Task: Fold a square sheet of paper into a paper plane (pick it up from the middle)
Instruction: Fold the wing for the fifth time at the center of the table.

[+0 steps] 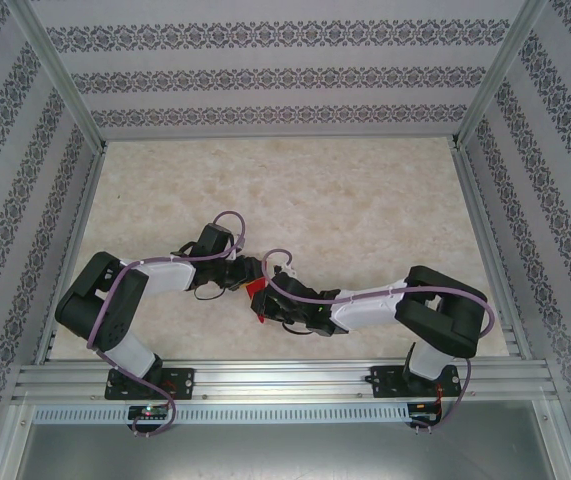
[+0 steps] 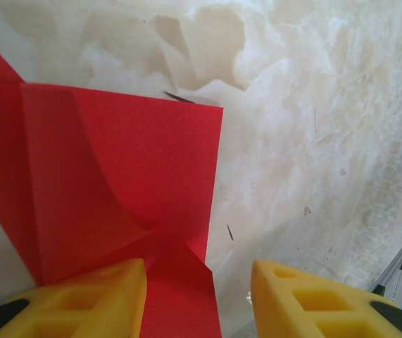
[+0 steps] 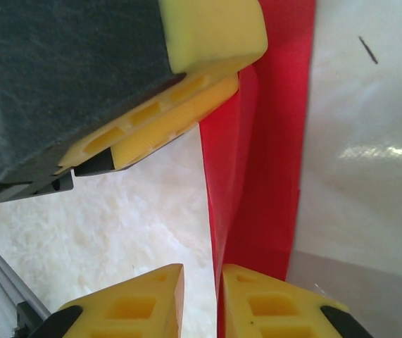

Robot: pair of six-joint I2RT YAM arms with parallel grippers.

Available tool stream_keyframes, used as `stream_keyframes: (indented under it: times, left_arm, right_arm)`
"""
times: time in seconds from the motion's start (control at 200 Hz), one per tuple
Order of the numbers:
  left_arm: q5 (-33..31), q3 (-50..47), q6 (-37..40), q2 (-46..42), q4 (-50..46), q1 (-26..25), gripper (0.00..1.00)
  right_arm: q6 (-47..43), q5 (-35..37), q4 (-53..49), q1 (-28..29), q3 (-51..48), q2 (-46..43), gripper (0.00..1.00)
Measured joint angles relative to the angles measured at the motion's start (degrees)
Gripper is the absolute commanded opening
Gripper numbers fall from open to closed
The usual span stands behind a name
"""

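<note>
Overhead view. We see the two arms reaching inward so that the left gripper point(image 1: 243, 272) and the right gripper point(image 1: 277, 305) meet just below the centre of the frame. The red sheet of paper point(image 1: 257, 296) shows as a small patch between them, on the pale marbled table point(image 1: 365, 190).

Left wrist view. We find the sheet point(image 2: 130, 169) filling the left half of the frame, lying on the table with several layers and creases visible. One straight edge runs across its top and another down its right side. The left gripper's two yellow fingers point(image 2: 95, 296) sit at the lower edge, spread well apart. The one at lower left lies over the paper, while the one at lower right stands over bare table. Nothing is pinched between them.

Right wrist view. We see the sheet point(image 3: 264, 183) as a red band running from the top of the frame to the bottom, right of centre. The left gripper's fingers point(image 3: 208, 42) meet it at the upper middle. The right gripper's jaws at the bottom stand narrowly apart. The paper's edge lies against the inner face of the right-hand finger point(image 3: 271, 306), and a strip of table separates it from the other finger.
</note>
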Motion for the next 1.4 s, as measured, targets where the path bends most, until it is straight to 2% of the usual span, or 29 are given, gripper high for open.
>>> stream_keyframes:
  times: [0.4,0.575,0.649,0.779,0.959,1.189,1.399]
  left_arm:
    - [-0.02,-0.15,0.0,-0.13,0.02,0.0,0.44]
    - [-0.22,-0.33,0.0,-0.26,0.07,0.0,0.44]
    - [-0.22,-0.33,0.0,-0.28,0.07,0.0,0.44]
    - [-0.31,-0.35,0.0,-0.35,0.04,0.0,0.44]
    - [-0.39,-0.39,0.0,-0.37,0.07,0.0,0.44]
    - [-0.39,-0.39,0.0,-0.37,0.07,0.0,0.44]
    - [-0.39,-0.39,0.0,-0.37,0.07,0.0,0.44]
  right_arm:
    - [1.49,-0.15,9.44,-0.74,-1.75,3.76,0.2]
    - [1.66,-0.22,10.67,-0.74,-1.92,3.8,0.08]
    - [1.62,-0.59,11.15,-0.74,-1.92,4.07,0.07]
    - [1.62,-1.25,11.61,-0.74,-1.95,4.74,0.09]
    - [1.79,-1.66,11.76,-0.7,-2.34,4.76,0.25]
    - [2.54,-0.76,9.99,0.02,-2.8,2.69,0.27]
    - [3.19,-0.09,9.31,0.52,-3.23,1.7,0.21]
